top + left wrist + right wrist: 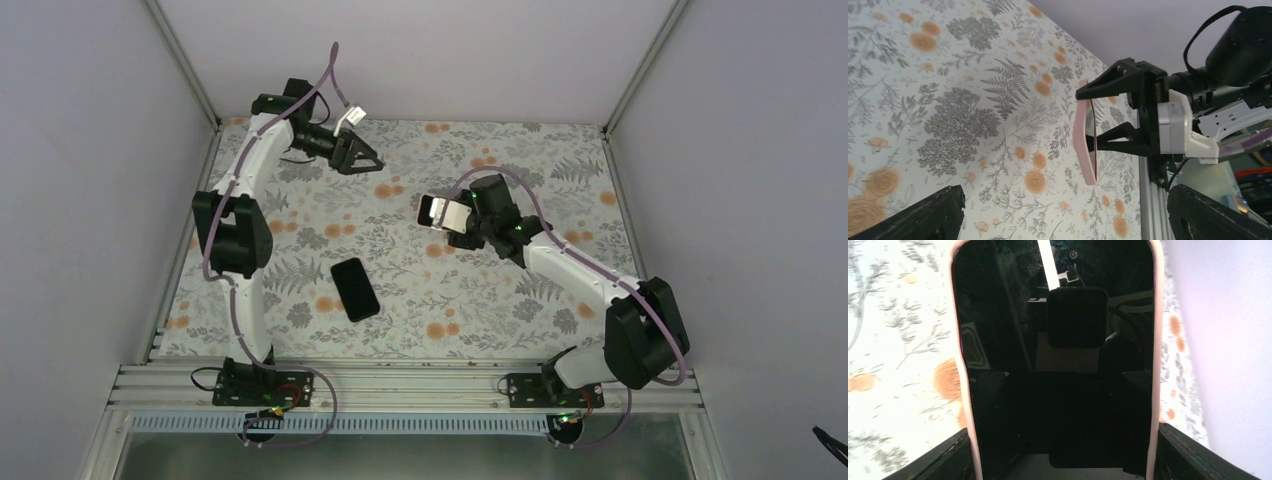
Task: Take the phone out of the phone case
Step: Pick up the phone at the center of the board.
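Note:
My right gripper (440, 213) is shut on a pink phone case (430, 210) and holds it on edge above the middle of the table. In the right wrist view the case (964, 390) is gripped by its long sides, and a glossy black face (1058, 405) fills it. In the left wrist view the pink case (1080, 135) bows away from a thin dark straight edge (1093, 135) between the right gripper's fingers (1118, 80). A black phone-like slab (355, 288) lies flat on the table. My left gripper (358, 155) is open and empty at the back left, its fingers (923, 215) wide apart.
The floral cloth (480, 300) covers the table. Grey walls stand on three sides, with metal corner posts (185, 60). An aluminium rail (400, 385) runs along the near edge by the arm bases.

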